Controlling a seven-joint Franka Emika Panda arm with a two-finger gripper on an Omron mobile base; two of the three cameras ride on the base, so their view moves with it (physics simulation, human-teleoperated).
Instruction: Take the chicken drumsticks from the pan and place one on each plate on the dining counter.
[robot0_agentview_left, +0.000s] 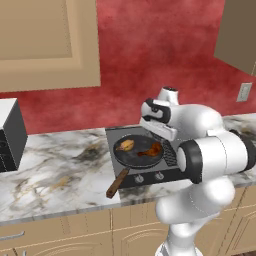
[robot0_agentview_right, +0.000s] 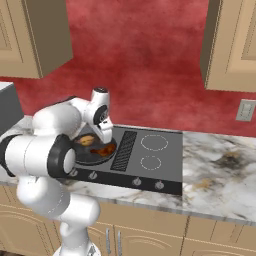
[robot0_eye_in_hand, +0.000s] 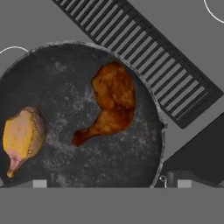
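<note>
The gripper (robot0_agentview_left: 159, 131) hangs over the pan (robot0_eye_in_hand: 65, 87) with its jaws spread wide and nothing between them, its camera looking straight down into the dark bowl. In the hand view the dark reddish-brown drumstick (robot0_eye_in_hand: 111, 105) lies nearest the centre, its thick meaty end toward 12 o'clock and its thin bone end trailing toward 8 o'clock. The paler golden drumstick (robot0_eye_in_hand: 22, 138) rests well apart from it at 9 o'clock, against the pan's wall. Both are still in the pan, so no plate has been served yet. Beyond the rim, the ribbed vent (robot0_eye_in_hand: 144, 61) of the cooktop (robot0_agentview_right: 150, 155) runs from 11 o'clock to 3 o'clock. In the left base view the wooden handle (robot0_agentview_left: 118, 183) sticks out toward 7 o'clock over the marbled counter (robot0_agentview_left: 55, 170). Each leg looks light, small and firm but probably greasy, with a rounded, tapering shape that could squirt out of a pinch. The best hold is likely across the thick meaty part of the brown one, jaws set crosswise to its length.
</note>
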